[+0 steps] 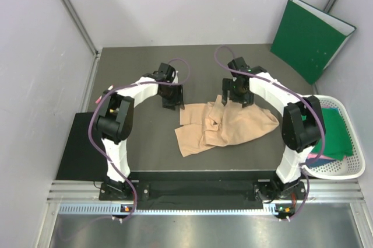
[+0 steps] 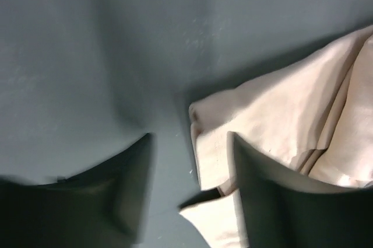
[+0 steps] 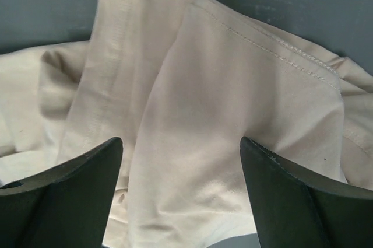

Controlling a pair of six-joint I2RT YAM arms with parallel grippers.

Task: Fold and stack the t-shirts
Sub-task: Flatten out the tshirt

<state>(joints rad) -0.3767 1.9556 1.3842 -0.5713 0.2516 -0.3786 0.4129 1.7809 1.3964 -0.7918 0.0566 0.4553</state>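
Observation:
A pale peach-beige t-shirt (image 1: 224, 124) lies crumpled on the dark table. My left gripper (image 1: 173, 102) is open, low at the shirt's far left corner; in the left wrist view (image 2: 189, 143) its right finger (image 2: 262, 189) lies over the cloth edge (image 2: 262, 125) and its left finger over bare table. My right gripper (image 1: 238, 97) is open at the shirt's far edge; in the right wrist view (image 3: 182, 143) its fingers straddle a raised fold of the shirt (image 3: 233, 114). A dark green shirt (image 1: 335, 134) lies in the basket.
A white mesh basket (image 1: 349, 169) stands at the table's right edge. A stiff green folder (image 1: 309, 38) leans on the back right wall. A black mat (image 1: 81, 154) lies at the left, beside my left arm's base.

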